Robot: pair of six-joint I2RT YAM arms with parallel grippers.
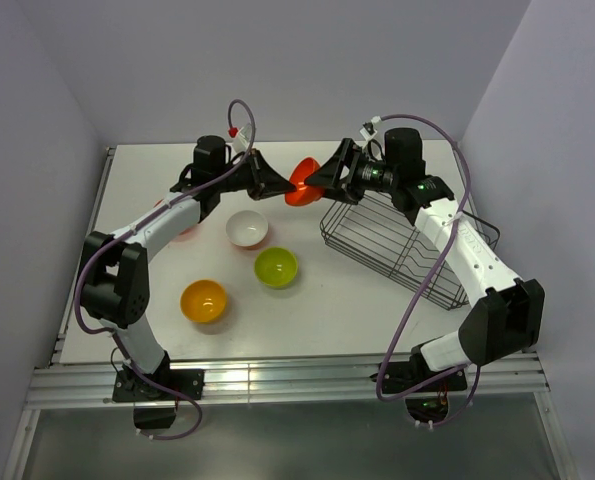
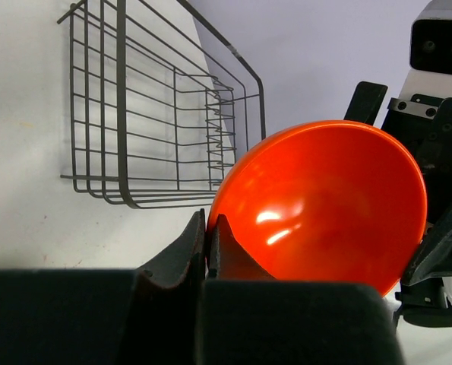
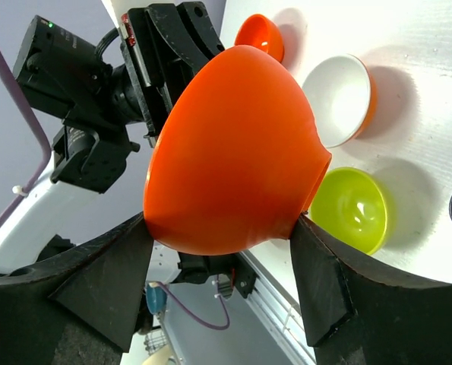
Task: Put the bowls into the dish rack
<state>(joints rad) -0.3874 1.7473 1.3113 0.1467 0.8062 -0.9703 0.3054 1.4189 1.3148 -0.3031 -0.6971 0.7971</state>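
1. The left end effector (image 2: 208,230) is clamped shut on the rim of a red-orange bowl (image 1: 302,181), holding it tilted on its side in the air above the bench (image 1: 357,312).
2. The right end effector (image 3: 219,220) faces the left one from the other side of this bowl. Its jaws are spread wide around the bowl's outer wall, one finger on each side. The fingers look to be at the wall, but I cannot tell whether they press on it.
3. The dish rack (image 1: 397,245) stands on the bench below the right end effector, on its arm's side, with no bowl in it.
4. The white bowl (image 1: 247,228), lime green bowl (image 1: 275,267) and yellow-orange bowl (image 1: 204,300) sit upright on the bench below the left end effector, toward the arm bases, each apart from the others.
5. The second red-orange bowl (image 3: 260,34) rests on the bench to the left of the white bowl, partly hidden under the left arm.
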